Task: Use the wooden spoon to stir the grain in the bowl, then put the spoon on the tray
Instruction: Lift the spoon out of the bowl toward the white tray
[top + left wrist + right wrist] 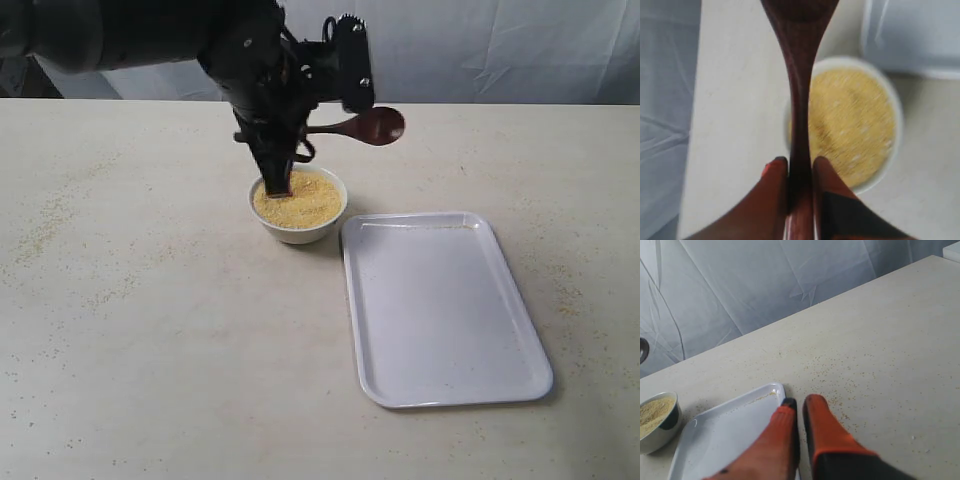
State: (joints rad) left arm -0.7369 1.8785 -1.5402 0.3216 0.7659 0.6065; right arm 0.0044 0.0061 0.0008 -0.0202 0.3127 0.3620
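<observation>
The white bowl of yellow grain stands just left of the white tray. My left gripper points down at the bowl's left side with its tips well above the grain. It is shut on the handle of the dark wooden spoon, whose round end sticks out to the right in the air behind the bowl. In the left wrist view the fingers clamp the spoon over the bowl and grain. My right gripper is shut on nothing off to the side of the tray; the exterior view does not show it.
Loose grains are scattered over the beige table, thickest at the table's left side. A pale cloth backdrop hangs behind the table's far edge. The right wrist view also shows the bowl left of the tray.
</observation>
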